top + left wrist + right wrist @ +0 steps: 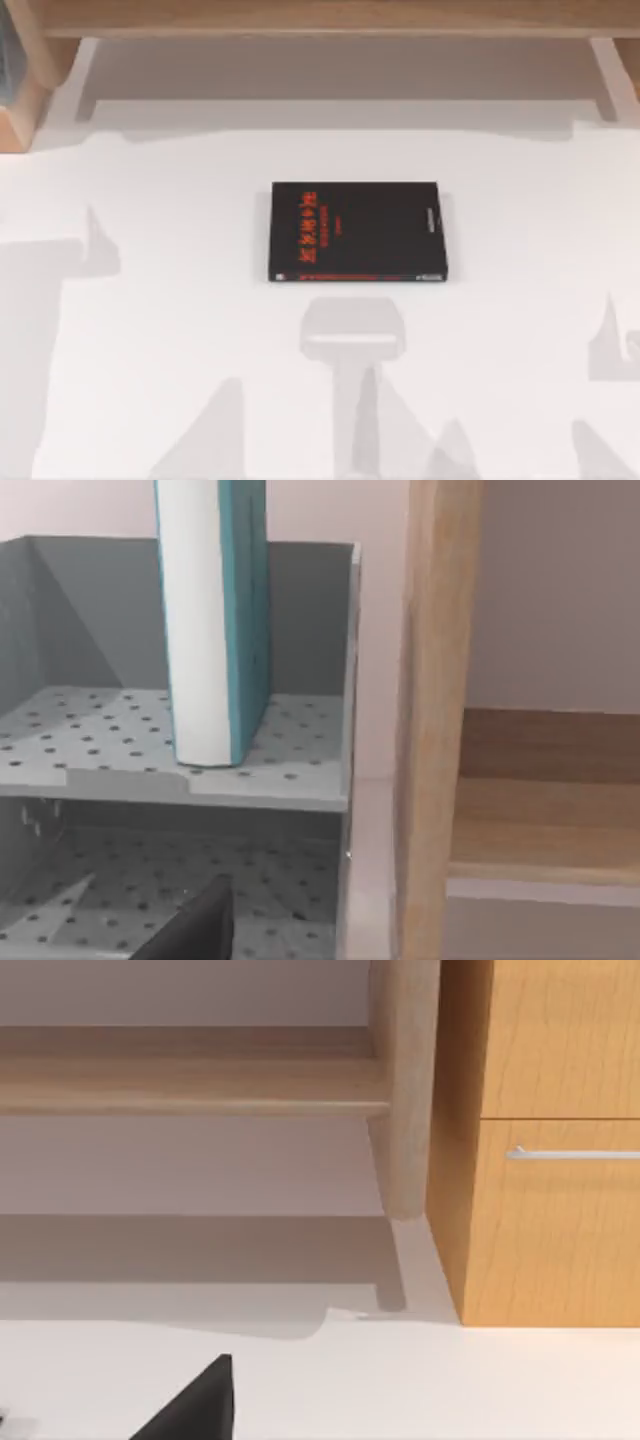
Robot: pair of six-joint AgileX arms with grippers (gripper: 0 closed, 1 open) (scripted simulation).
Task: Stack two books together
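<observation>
While the black book [356,232] lies flat mid-desk [150,330], ready as the base, the teal book [218,620] stands upright on a grey rack's [300,780] upper shelf, awaiting fetching; whether either gripper is open, I cannot tell.

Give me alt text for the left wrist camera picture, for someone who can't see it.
A teal-blue book stands upright, page edges showing, on the upper level of a grey perforated shelf, with a second perforated level below it. Beside the shelf rises a light wooden post with wooden ledges behind it, and a dark part of the left arm's pincer pokes in at the picture's lower edge.
</observation>
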